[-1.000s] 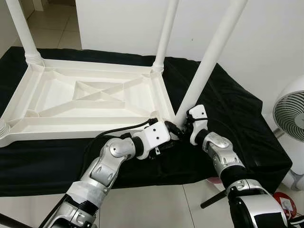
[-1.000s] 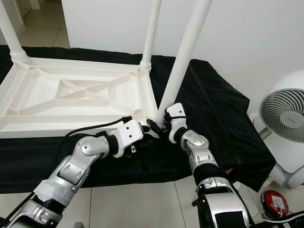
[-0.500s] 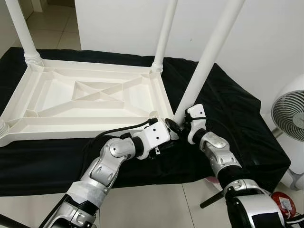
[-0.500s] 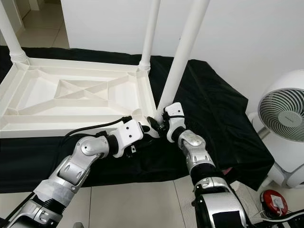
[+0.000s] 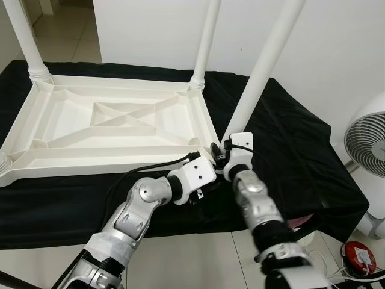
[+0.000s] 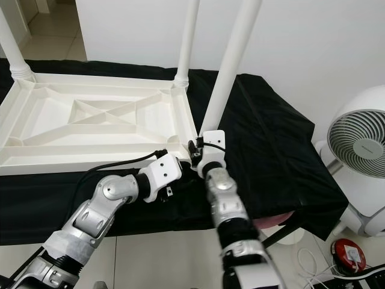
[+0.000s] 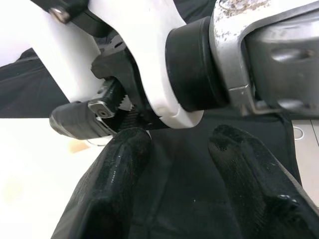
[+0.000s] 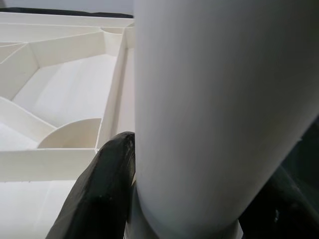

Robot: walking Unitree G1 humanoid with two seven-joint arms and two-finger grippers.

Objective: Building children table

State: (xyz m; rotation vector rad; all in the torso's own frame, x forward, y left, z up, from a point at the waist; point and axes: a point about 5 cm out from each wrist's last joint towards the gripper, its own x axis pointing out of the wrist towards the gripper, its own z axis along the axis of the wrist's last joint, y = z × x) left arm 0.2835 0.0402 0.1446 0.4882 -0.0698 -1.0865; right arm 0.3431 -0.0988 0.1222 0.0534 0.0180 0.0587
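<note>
The white table top (image 5: 90,155) lies upside down on a black cloth (image 5: 289,138). Two white legs stand in its far corners (image 5: 204,42) (image 5: 24,42). My right gripper (image 5: 221,149) is shut on the lower end of a third white leg (image 5: 264,66), which leans up to the right from the table's near right corner. In the right wrist view the black fingers (image 8: 107,179) hug this leg (image 8: 209,99). My left gripper (image 7: 179,144) is open just below the right wrist (image 7: 199,55), over the cloth, holding nothing.
A white fan (image 5: 367,138) stands on the floor to the right, with a small red object (image 5: 360,256) near it. A white wall rises behind the table. The near left corner socket (image 5: 3,162) sits at the picture's edge.
My right arm has swung left, turning the gripper around the leg, whose foot stays at the table's near right corner. The leg stands a little steeper. My left gripper has barely moved.
</note>
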